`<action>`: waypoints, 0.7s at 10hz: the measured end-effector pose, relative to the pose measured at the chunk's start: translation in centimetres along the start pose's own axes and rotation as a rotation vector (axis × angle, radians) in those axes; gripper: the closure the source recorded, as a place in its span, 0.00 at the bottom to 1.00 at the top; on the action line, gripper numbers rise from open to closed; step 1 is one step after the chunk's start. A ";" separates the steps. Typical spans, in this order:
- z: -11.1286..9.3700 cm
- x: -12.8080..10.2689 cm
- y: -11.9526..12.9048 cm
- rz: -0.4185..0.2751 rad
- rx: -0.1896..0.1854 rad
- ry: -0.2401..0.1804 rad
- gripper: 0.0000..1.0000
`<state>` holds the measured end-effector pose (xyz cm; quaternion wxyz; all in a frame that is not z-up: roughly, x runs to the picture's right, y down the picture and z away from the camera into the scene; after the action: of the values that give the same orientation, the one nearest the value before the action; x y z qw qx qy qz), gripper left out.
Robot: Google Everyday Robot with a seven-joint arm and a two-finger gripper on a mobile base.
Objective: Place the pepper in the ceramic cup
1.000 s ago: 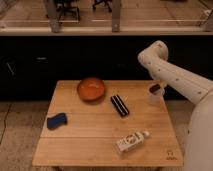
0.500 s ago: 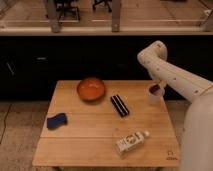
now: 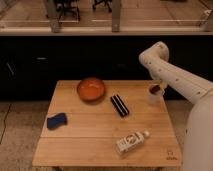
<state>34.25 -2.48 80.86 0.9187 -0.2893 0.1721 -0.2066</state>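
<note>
Hand point(image 3: 157, 83) hanging right over the ceramic cup point(image 3: 154, 96), out at the desk's 3 o'clock edge. Can't tell whether the fingers are apart or together, tucked behind the wrist and lost against the dark cabinets. Reddish-brown bit showing at the cup's mouth, probably the pepper point(image 3: 156, 89), sitting straight below the hand at its 6 o'clock. Looks like it's in or poking out of the rim, long axis not readable. Only one arm, so no contest on reach. If the pepper really is in, just a straight lift out from here; nothing crowding the cup.

Wooden desk point(image 3: 95, 140) otherwise: orange bowl point(image 3: 91, 89) around 11 o'clock, dark bar point(image 3: 119, 105) near centre lying diagonal, blue sponge point(image 3: 57, 120) at 8 o'clock, white bottle point(image 3: 132, 142) on its side at 5 o'clock. Behind, dark cabinets; pale speckled floor.
</note>
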 end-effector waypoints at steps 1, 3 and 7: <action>-0.1 0.0 0.0 -0.004 0.005 0.003 0.20; -0.3 -0.4 -0.4 -0.017 0.023 0.009 0.20; -0.5 -0.4 -0.2 -0.018 0.061 -0.008 0.20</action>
<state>33.63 -2.66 80.72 0.9259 -0.2637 0.1592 -0.2188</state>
